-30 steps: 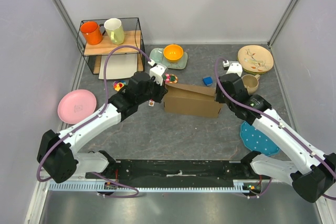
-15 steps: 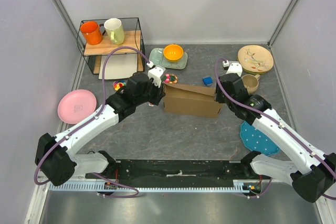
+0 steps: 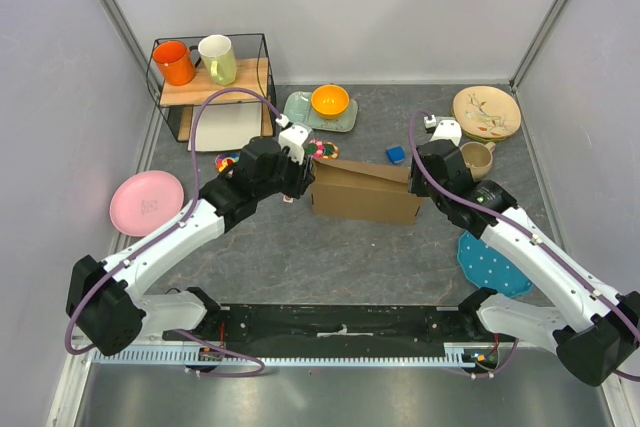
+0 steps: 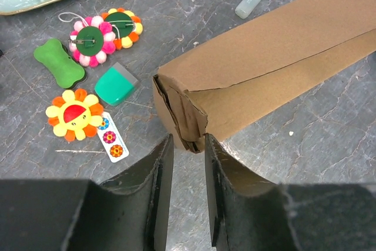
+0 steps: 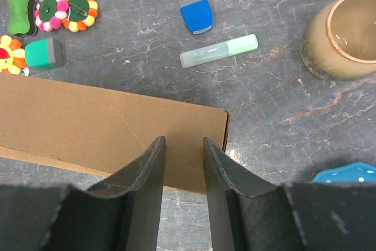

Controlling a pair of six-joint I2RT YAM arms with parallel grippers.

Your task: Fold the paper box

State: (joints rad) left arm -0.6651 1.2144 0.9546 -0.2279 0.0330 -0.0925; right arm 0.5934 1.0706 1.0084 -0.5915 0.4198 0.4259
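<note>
Paper box [image 3: 362,192] sits mid-way across the counter [image 3: 330,262] between both arms, folded into a long brown shape, its left-end corner crumpled. Left jaws stand a narrow gap apart with that crumpled corner right at the tips; can't tell if it's pinched or just touching. Right jaws also part-open over the box's right end, brown panel visible through the gap; can't tell if they hold anything. Green highlighter [image 5: 218,50] and blue block [image 5: 195,14] lie just behind the box, tan mug [image 5: 343,30] off to its right.
</note>
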